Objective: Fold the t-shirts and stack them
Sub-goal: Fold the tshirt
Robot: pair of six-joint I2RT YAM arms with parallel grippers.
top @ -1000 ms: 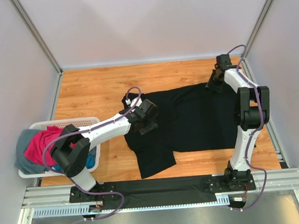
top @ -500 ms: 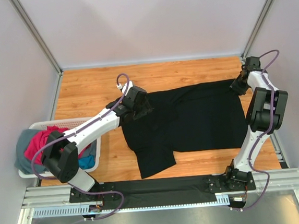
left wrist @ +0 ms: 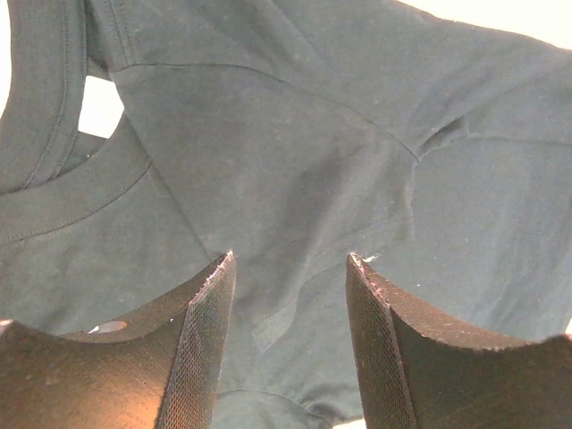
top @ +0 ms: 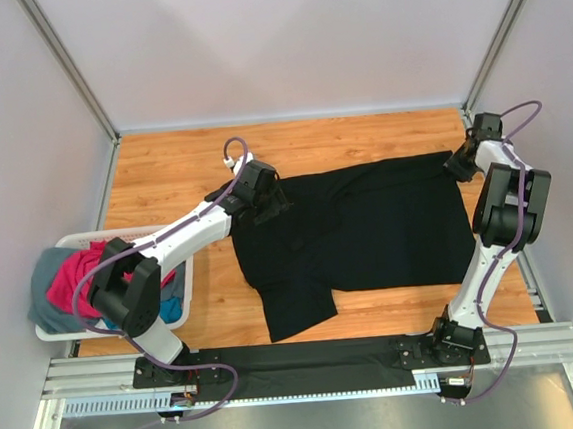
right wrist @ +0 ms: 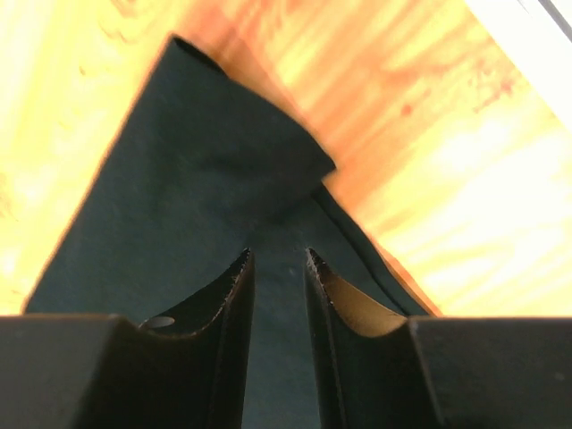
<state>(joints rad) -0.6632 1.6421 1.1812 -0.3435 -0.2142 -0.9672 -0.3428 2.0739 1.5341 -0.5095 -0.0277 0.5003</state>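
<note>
The left fingers [left wrist: 206,340] just let go and sit spread above the black t-shirt [top: 368,227]. The right fingers [right wrist: 228,357] are part open over its corner, pulled flat for folding.

1. Top cam: high up at the near edge, looking down on the whole table [top: 162,165].
2. Left wrist cam: close up and at a slant on the black t-shirt [left wrist: 295,161].
3. Right wrist cam: just as close, on that shirt's corner. All three views share it.
</note>
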